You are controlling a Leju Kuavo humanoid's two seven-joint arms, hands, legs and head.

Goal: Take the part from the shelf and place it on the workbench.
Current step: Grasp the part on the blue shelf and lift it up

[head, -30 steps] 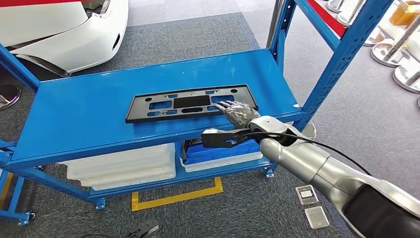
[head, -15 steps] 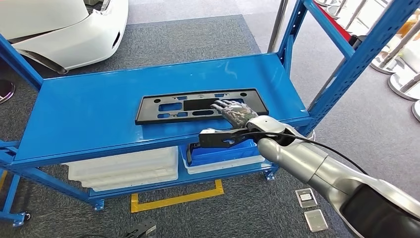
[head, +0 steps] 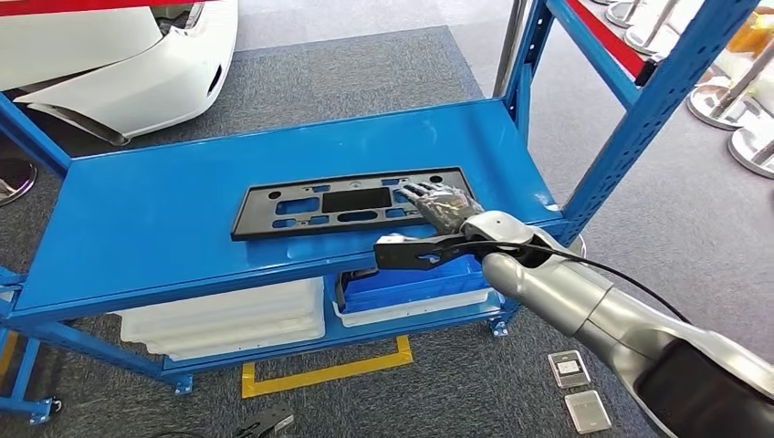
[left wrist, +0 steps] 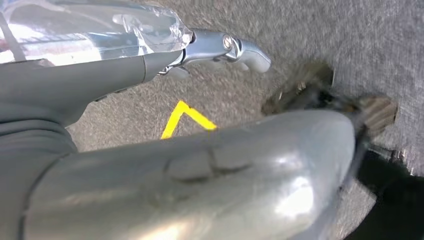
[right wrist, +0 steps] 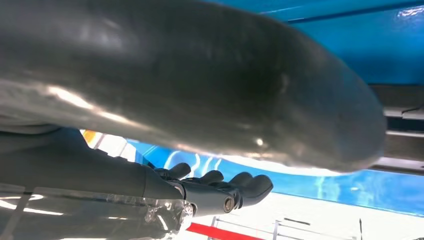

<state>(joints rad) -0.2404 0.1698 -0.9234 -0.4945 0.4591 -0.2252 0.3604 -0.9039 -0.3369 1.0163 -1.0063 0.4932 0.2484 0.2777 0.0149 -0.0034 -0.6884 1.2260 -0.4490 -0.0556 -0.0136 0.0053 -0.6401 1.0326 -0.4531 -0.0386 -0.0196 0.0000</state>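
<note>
The part [head: 310,210] is a long flat black plastic plate with cut-outs, lying on the blue shelf [head: 137,210] close to its front edge. My right hand [head: 444,208] reaches in from the right, and its fingers lie spread flat on top of the part's right end. The black wrist-camera bracket sticks out below the shelf's front edge, apart from the part. In the right wrist view the right hand [right wrist: 220,187] has its fingers stretched out and nothing clasped in them. My left hand [left wrist: 225,47] hangs over the grey carpet, holding nothing.
Blue uprights [head: 639,109] frame the shelf's right end. Below it sit white trays [head: 228,315] and a blue bin [head: 411,283]. A white car body [head: 119,55] stands behind at the left. Yellow floor tape [head: 319,365] and small plates [head: 570,370] lie on the carpet.
The head view swayed right and back. My right hand has stayed on the part's right end with its fingers a little further over it; the part lies where it was.
</note>
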